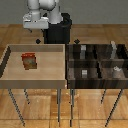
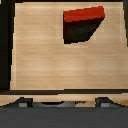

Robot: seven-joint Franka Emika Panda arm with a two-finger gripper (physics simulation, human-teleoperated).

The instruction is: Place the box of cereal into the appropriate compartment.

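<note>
The box of cereal (image 1: 29, 60) is a small red-orange box with a tan patch. It stands upright in the light wooden tray (image 1: 10, 75) on the exterior view's left. In the wrist view the box of cereal (image 2: 82, 22) shows a red top and a dark side on the tray floor (image 2: 45, 60). My gripper (image 1: 37, 39) hangs above the tray's back edge, behind the box and apart from it. In the wrist view the gripper (image 2: 62, 102) has its fingertips (image 2: 22, 102) spread wide with nothing between them.
A dark tray (image 1: 68, 62) split into several compartments stands on the exterior view's right, touching the wooden tray. Small grey blocks (image 1: 84, 73) (image 1: 116, 71) sit in its compartments. Both trays rest on thin metal legs. The robot's black base (image 1: 59, 32) stands behind them.
</note>
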